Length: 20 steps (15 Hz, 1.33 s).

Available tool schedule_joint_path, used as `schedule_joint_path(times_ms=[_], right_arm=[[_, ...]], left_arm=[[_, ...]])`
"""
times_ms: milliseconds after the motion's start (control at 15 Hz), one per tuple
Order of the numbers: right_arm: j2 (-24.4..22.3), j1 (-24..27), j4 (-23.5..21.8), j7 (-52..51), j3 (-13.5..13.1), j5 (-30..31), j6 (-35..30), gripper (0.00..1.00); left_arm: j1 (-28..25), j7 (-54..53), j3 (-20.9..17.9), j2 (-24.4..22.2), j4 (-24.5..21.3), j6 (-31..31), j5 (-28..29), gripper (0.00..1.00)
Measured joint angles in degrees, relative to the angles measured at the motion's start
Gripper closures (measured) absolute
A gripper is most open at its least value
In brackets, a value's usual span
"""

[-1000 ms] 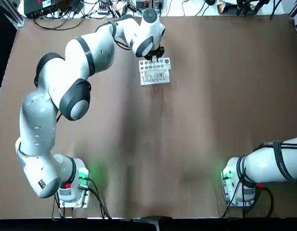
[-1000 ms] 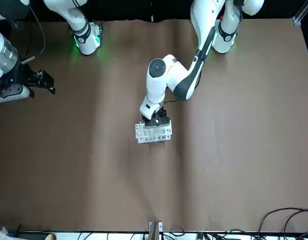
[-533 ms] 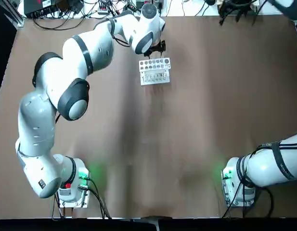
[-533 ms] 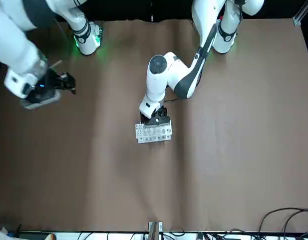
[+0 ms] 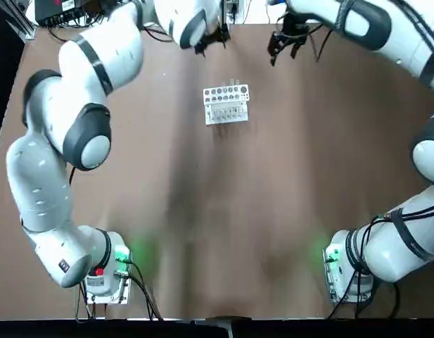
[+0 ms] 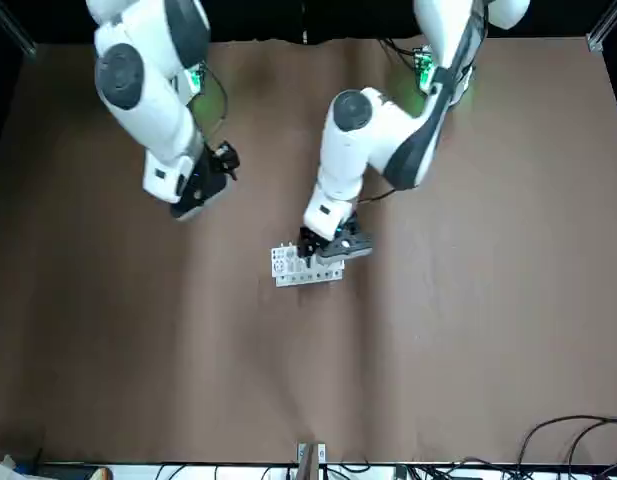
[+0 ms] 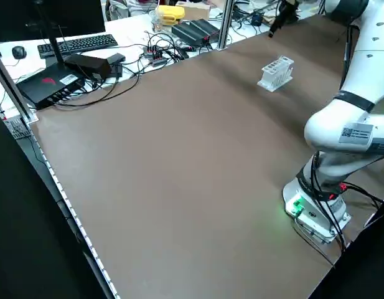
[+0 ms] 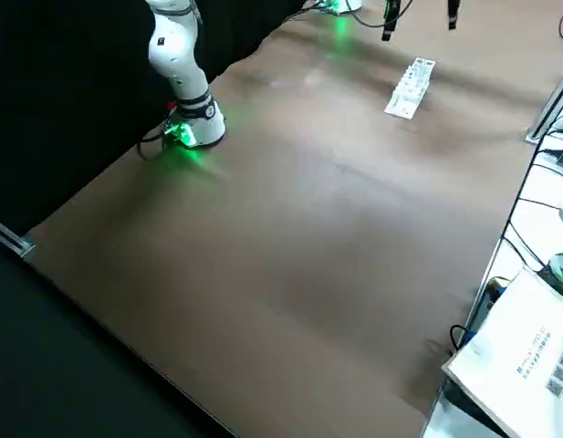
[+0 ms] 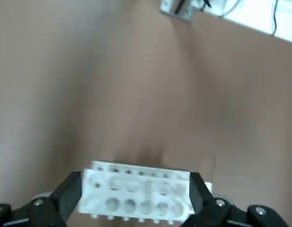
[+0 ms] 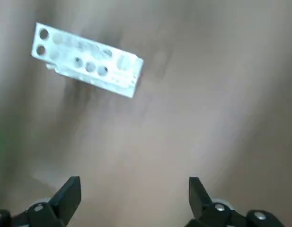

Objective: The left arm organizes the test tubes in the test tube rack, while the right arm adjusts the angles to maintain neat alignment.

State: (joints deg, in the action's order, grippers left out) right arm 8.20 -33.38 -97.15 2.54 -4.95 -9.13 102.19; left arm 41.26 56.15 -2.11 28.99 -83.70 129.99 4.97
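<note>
On the worktop [image 5: 202, 211], toward the side across from the bases, the upright test tube rack [image 5: 226, 105] runs its long axis left to right, holes up, between the left claw [image 9: 136, 187] and right claw [image 10: 135, 189], both with fingers apart.

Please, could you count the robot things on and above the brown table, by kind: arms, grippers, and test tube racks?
White jointed robot arms with black joint bands: 2
Black two-finger grippers, left and right, both open above the brown table: 2
White rectangular plastic test tube rack: 1
Total: 5
</note>
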Motion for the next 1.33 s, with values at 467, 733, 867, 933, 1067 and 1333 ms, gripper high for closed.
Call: schedule_joint_path(times_ms=[467, 733, 867, 933, 1067, 1333], right_arm=[[10.4, -9.6, 1.7, 12.3, 0.1, -1.9, 13.7, 0.0], [14.6, -9.8, 3.6, 13.7, 0.0, -2.4, 22.3, 0.05], [15.9, -10.0, 3.8, 14.1, 0.0, -2.8, 25.5, 0.25], [16.5, -10.2, 3.8, 14.2, 0.0, -2.9, 25.9, 0.36], [17.8, -10.8, 3.9, 14.8, 0.0, -3.0, 26.5, 0.56], [19.8, -12.4, 4.5, 19.2, 0.1, -7.0, 27.6, 0.93]], left_arm=[[-7.8, -14.6, 0.0, -10.5, 0.0, -18.7, 0.0, 0.0], [-11.9, -23.3, 0.3, -14.8, -0.1, -27.1, 0.0, 0.0], [-14.2, -27.9, 0.4, -16.5, -0.2, -30.1, -0.6, 0.0], [-15.5, -30.4, 0.4, -17.3, -0.2, -31.1, -1.3, 0.0], [-18.4, -35.4, 0.4, -18.6, -0.2, -32.9, -2.7, 0.0], [-22.3, -42.8, 0.5, -20.2, -0.3, -36.4, -3.1, 0.0]])
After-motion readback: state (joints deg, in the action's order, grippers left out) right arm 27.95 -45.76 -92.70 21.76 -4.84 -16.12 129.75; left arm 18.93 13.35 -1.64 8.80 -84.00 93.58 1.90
